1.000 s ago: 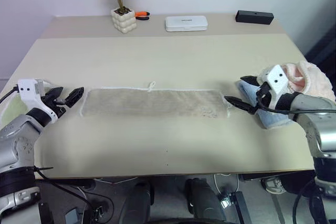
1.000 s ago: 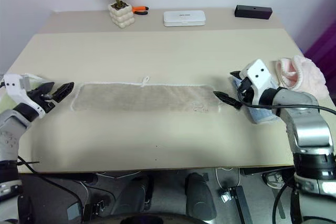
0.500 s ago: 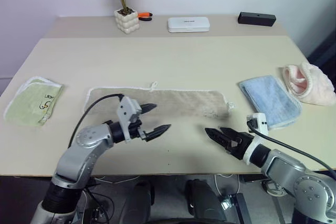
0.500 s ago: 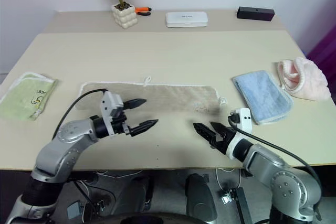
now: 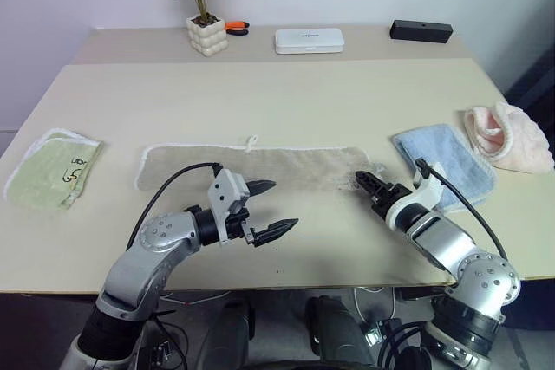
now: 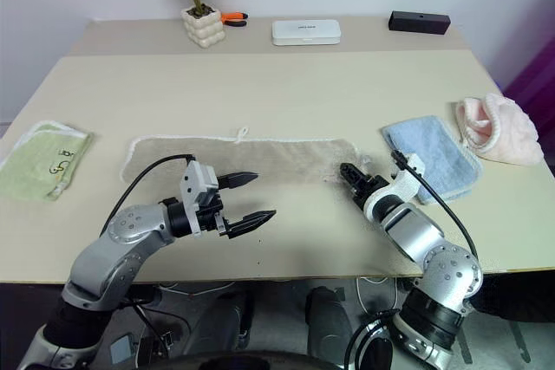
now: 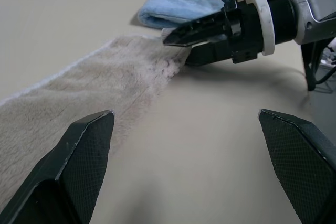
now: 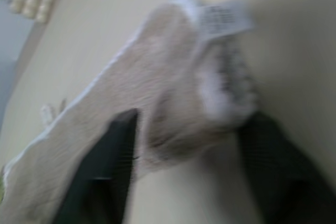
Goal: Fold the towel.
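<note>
The towel (image 5: 251, 166), a beige strip with a whitish corded edge and a small loop on its far side, lies flat across the middle of the table. My right gripper (image 5: 366, 183) sits low at the towel's near right corner. In the right wrist view the corner (image 8: 210, 82) is bunched up between the two fingers (image 8: 118, 145), not yet pinched, with a white label beside it. My left gripper (image 5: 282, 205) hovers open just in front of the towel's middle, nothing between its fingers (image 7: 86, 145), pointing toward the right gripper (image 7: 181, 43).
A pale green towel (image 5: 52, 169) lies at the left table edge. A light blue towel (image 5: 447, 162) and a pink cloth (image 5: 512, 136) lie right of my right arm. At the back stand a potted plant (image 5: 205, 32), a white box (image 5: 309, 39) and a black box (image 5: 421, 30).
My left arm swung from the towel's left end to in front of its middle. My right gripper dropped from beside the blue towel, reached the towel's near right corner and is closing on it.
</note>
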Controlling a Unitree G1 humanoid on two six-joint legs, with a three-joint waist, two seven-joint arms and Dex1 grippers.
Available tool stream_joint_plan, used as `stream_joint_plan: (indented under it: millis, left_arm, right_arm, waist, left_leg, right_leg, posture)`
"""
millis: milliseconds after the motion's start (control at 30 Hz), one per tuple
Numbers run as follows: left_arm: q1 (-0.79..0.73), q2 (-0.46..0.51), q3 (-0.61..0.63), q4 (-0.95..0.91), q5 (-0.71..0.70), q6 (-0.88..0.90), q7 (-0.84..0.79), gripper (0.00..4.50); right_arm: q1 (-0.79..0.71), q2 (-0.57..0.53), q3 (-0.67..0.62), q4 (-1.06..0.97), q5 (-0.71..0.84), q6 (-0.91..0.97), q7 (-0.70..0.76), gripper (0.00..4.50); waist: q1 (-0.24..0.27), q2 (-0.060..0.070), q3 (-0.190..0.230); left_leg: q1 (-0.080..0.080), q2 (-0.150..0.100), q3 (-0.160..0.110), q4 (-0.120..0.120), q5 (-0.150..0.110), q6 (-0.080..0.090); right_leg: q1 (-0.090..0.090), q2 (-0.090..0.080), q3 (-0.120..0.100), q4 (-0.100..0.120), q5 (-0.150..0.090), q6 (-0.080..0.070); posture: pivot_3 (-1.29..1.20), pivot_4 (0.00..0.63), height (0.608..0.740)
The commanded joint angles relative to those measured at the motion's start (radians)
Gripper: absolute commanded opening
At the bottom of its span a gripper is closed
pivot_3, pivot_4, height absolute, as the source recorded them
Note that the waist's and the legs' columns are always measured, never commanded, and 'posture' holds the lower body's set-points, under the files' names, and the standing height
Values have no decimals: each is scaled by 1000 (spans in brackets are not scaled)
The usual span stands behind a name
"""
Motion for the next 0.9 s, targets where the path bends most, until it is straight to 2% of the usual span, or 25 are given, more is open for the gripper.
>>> stream_joint_plan:
  millis: [33,67,100,267,400,500,567,667,767,900]
  left_arm:
    - [22,-8,4,-45,-1,-19,15,4500]
    - [27,-11,2,-48,1,-18,19,4500]
    - [31,-13,-1,-50,2,-18,22,4500]
    - [41,-25,-10,-50,6,-22,34,4500]
    - [21,-33,-15,-20,7,-32,25,4500]
    - [-1,-40,-19,0,6,-36,15,4500]
    - [-10,-45,-20,6,6,-37,11,4500]
    - [-25,-52,-20,15,5,-36,12,4500]
    - [-20,-53,-17,11,6,-35,18,4500]
    - [-7,-53,-19,-4,7,-31,29,4500]
  right_arm:
    - [-13,-22,-3,13,26,-40,-38,753]
    - [-12,-28,-1,14,31,-49,-44,155]
    - [-11,-34,1,14,36,-57,-49,66]
    - [22,-144,-25,-50,86,-79,-42,66]
    - [25,-370,-61,-68,107,-69,27,66]
    - [1,-555,49,-122,40,-56,173,66]
    - [-16,-622,114,-149,13,-65,245,66]
    - [-59,-727,299,-220,-91,-94,392,66]
    - [-92,-785,508,-260,-232,-150,511,66]
    - [-137,-780,715,-242,-396,-215,608,66]
  waist:
    - [-1,0,0]
    - [-2,0,0]
    - [-1,0,0]
    - [5,1,0]
    - [4,3,1]
    - [-2,3,1]
    - [-6,3,1]
    - [-2,4,0]
    - [2,3,0]
    - [8,3,1]
  left_leg:
    - [0,0,0,0,0,0]
    - [0,0,0,0,0,0]
    - [0,0,0,0,0,0]
    - [-1,0,0,0,0,1]
    - [-1,0,0,0,0,1]
    - [-1,0,1,0,-1,1]
    - [0,1,1,0,-2,3]
    - [0,2,1,0,-3,4]
    - [-1,2,1,0,-3,5]
    - [-2,1,1,0,-3,5]
  right_leg:
    - [0,0,0,0,0,0]
    - [0,0,0,0,0,0]
    - [0,0,0,0,0,0]
    - [0,0,0,-1,0,0]
    - [0,0,0,-2,0,0]
    - [0,0,0,-2,-1,0]
    - [0,1,0,-2,-1,0]
    - [0,2,0,-2,-1,0]
    - [-1,2,0,-3,-1,0]
    - [0,2,0,-5,-1,0]
  posture:
    - [0,150,738]
    - [0,150,738]
    - [0,150,738]
    - [0,150,738]
    - [0,150,738]
    - [0,150,738]
    - [0,150,738]
    - [0,150,738]
    - [0,150,738]
    - [0,150,738]
